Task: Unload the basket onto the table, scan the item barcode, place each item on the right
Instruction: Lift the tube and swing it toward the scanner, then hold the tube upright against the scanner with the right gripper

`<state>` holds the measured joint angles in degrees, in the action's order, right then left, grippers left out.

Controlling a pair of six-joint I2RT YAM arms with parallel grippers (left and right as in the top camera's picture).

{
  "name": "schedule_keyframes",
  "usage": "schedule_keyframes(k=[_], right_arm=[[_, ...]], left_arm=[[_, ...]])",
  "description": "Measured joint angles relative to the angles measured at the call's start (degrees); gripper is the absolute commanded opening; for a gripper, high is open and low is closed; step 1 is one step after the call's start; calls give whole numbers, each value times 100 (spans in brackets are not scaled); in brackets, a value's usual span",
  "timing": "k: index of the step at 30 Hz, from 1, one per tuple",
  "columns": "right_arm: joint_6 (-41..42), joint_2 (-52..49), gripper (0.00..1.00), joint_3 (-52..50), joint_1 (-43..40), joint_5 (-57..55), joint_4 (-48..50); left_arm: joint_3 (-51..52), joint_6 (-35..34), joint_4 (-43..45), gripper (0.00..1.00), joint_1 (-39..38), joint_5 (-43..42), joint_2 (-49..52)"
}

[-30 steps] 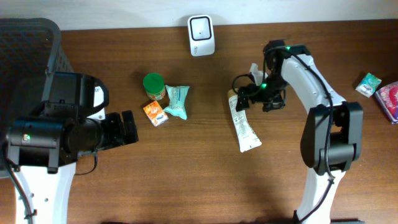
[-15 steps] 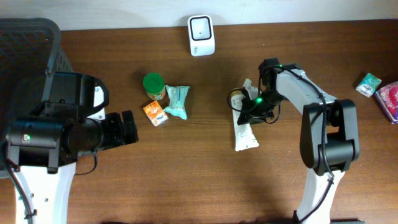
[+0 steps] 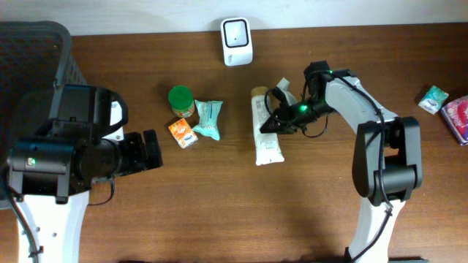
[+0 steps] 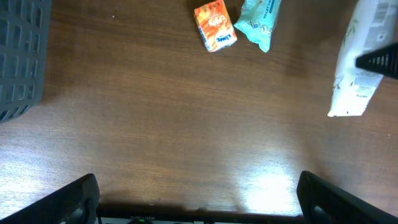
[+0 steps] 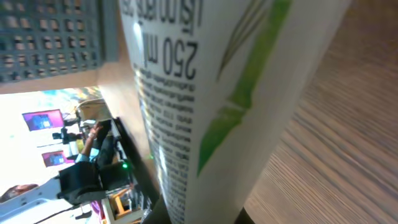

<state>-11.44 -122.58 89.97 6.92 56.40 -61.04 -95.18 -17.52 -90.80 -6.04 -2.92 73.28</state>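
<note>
Tube (image 3: pixel 263 142) has slid left since a sec ago, and it's now near the scanner (image 3: pixel 237 42). I see the R gripper (image 3: pixel 272 123) pinched tight on the tube's middle. L gripper (image 3: pixel 151 150) hangs wide open w/ nothing in it, near the orange box (image 3: pixel 183 133), well apart from the tube.

Right wrist: tube (image 5: pixel 205 93) fills the frame, both ends cut off, small print blurred. Overhead: pink pack (image 3: pixel 459 117) clipped by right edge, basket (image 3: pixel 33 51) by left. Right gripper (image 3: pixel 272 124) probably clamps the tube; contact too dark.
</note>
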Motion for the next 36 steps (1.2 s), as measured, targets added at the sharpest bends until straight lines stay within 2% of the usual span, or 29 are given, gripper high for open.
schedule_keyframes(k=[9,19,36], right_arm=[[-225,0,4,549,352,629,57],[-229,0,4,623,487,1624,734],[-514,0,4,625,595,1722,1080]], left_arm=[[0,0,0,99,0,2,0],[0,0,0,99,0,0,0],[0,0,0,99,0,2,0]])
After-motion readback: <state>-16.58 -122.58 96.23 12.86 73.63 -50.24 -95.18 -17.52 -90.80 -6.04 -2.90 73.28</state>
